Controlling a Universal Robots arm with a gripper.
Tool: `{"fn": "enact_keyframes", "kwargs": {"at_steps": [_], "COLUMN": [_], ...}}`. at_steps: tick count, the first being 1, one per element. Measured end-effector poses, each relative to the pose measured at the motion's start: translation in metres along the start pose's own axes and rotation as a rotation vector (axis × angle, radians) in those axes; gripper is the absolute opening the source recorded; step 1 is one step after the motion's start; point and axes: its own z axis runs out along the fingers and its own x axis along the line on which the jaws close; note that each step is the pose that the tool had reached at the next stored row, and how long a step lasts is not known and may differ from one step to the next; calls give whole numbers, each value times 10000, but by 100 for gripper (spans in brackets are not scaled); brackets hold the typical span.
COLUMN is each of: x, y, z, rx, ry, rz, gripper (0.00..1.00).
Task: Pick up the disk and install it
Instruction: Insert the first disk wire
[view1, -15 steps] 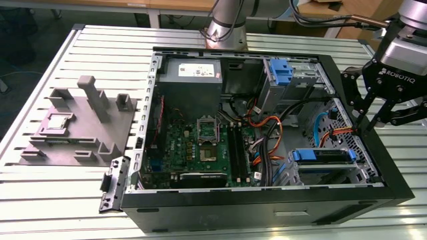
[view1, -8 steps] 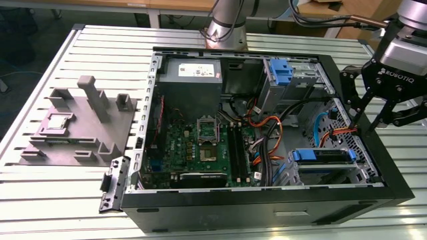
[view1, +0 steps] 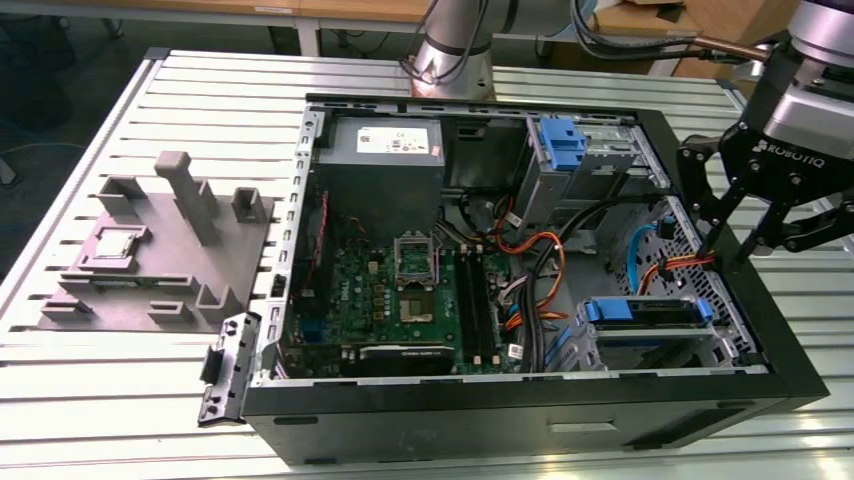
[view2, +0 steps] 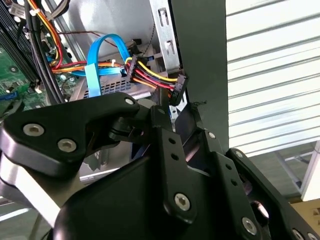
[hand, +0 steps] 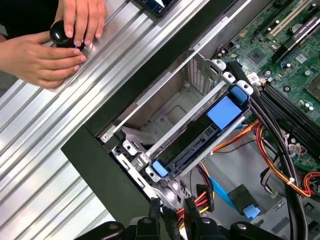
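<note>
Black two-finger tool (view1: 734, 250) hangs at the exterior view's right, over the side wall of the open black PC case (view1: 400, 405) on the slotted alu table (view1: 120, 400). Fingers partly spread, nothing clamped btw them as far as shows; a red-yellow-black power cable bundle (view2: 150, 75) sits just beside the tips.

The black hard drive w/ bright blue plastic rails (view1: 645, 312) sits in the metal drive cage at the case's near corner, below the tool and toward the case front. Its long axis runs across the cage, blue rail ends at either side in the first wrist view (hand: 223, 111). Reach looks short, mostly down.
</note>
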Motion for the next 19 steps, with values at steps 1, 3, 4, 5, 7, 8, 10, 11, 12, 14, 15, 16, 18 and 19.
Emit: {"fn": "enact_keyframes", "kwargs": {"at_steps": [1, 3, 4, 5, 7, 8, 10, 11, 12, 14, 15, 16, 18, 19], "x": [-3, -10, -15, -18, -24, -27, -28, -28, -28, -28, -28, -28, -27, -25], "y": [-2, -10, -14, -17, -23, -27, -30, -30, -30, -31, -31, -31, -30, -29], "z": [7, 17, 21, 26, 33, 35, 36, 35, 35, 34, 34, 34, 23, 16], "rx": [8, 14, 14, 11, -5, -24, -45, -49, -53, -66, -72, -77, -98, -106], "ry": [8, 24, 31, 38, 59, 79, 99, 102, 106, 119, 125, 129, 151, 158], "rz": [-37, -84, -102, -116, -136, -141, -146, -146, -146, -147, -148, -149, -150, -151], "gripper": [33, 33, 33, 33, 33, 33, 33, 33, 32, 25, 19, 17, 17, 17]}}
